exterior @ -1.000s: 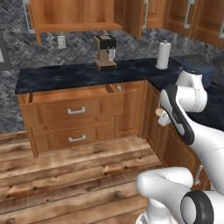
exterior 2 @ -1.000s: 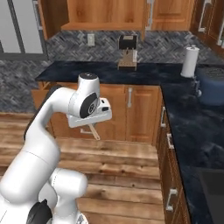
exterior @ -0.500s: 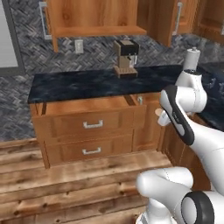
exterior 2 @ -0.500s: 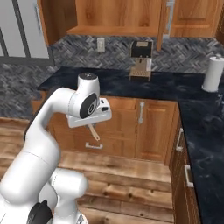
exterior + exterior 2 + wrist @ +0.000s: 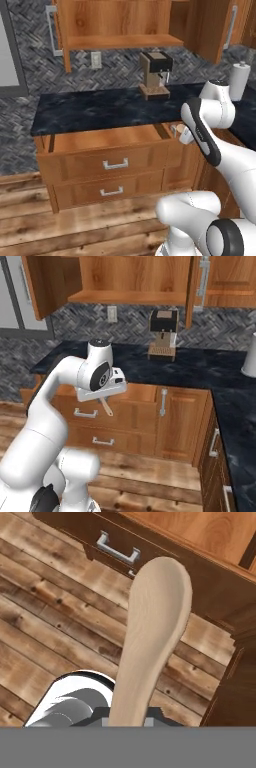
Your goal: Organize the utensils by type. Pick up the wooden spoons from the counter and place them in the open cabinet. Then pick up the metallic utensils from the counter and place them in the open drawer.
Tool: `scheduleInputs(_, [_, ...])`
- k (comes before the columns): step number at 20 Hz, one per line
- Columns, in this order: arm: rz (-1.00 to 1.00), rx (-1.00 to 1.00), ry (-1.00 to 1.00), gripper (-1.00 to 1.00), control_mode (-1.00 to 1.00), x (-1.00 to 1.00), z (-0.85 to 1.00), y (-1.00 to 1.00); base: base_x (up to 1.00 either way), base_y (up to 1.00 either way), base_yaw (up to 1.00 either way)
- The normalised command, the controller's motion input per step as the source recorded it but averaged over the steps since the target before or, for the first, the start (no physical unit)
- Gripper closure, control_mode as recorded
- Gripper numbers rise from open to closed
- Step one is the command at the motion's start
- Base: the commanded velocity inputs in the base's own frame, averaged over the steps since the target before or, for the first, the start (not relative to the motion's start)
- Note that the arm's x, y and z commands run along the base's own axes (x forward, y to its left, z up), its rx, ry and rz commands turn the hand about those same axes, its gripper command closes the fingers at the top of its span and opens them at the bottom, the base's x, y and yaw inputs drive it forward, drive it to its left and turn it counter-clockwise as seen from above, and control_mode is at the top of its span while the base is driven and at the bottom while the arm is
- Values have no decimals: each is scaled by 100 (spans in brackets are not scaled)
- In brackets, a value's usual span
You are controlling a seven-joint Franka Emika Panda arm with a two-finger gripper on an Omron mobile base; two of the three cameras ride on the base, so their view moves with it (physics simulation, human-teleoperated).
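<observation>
**Meanwhile, a pale spoon rides in the pincer, out over the floor**

From the left base view, the open wall cabinet of orange-brown wood hangs at upper left, its plain shelf bare, its door with a silver bar handle swung out to the left. Below it runs the black marble-look desk, and under the desk's front edge the wide, shallow orange-brown drawer stands pulled out, its flat bottom showing. A brown and black coffee machine stands on the desk below the right part of the cabinet, and a white paper-towel roll further right. The arm's white links cover the hand here.

The right base view gives what that one hides: the pincer hangs in front of the drawer bank, clear of the desk edge, with the pale tan wooden spoon slanting down from it. The drawer's squared silver handle sits just left of the spoon.

The hand view looks down the spoon's length: the pincer is pressed together on the handle, and the broad bowl points out over the brown plank floor, with the dark drawer fronts along the top edge. Open floor lies all around the spoon.
</observation>
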Motion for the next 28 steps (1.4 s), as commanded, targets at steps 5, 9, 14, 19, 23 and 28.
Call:
scheduleInputs(5, [0, 0, 0, 100, 100, 0, 0, 0, 60, 2, 0])
scheduleInputs(9, [0, 0, 0, 100, 100, 0, 0, 0, 60, 8, 0])
scheduleInputs(14, [0, 0, 0, 100, 100, 0, 0, 0, 57, 3, 0])
scheduleInputs(19, [0, 0, 0, 100, 100, 0, 0, 0, 58, 5, 0])
scheduleInputs(23, [0, 0, 0, 100, 100, 0, 0, 0, 38, 9, 0])
scheduleInputs(28, [0, 0, 0, 100, 100, 0, 0, 0, 30, 10, 0])
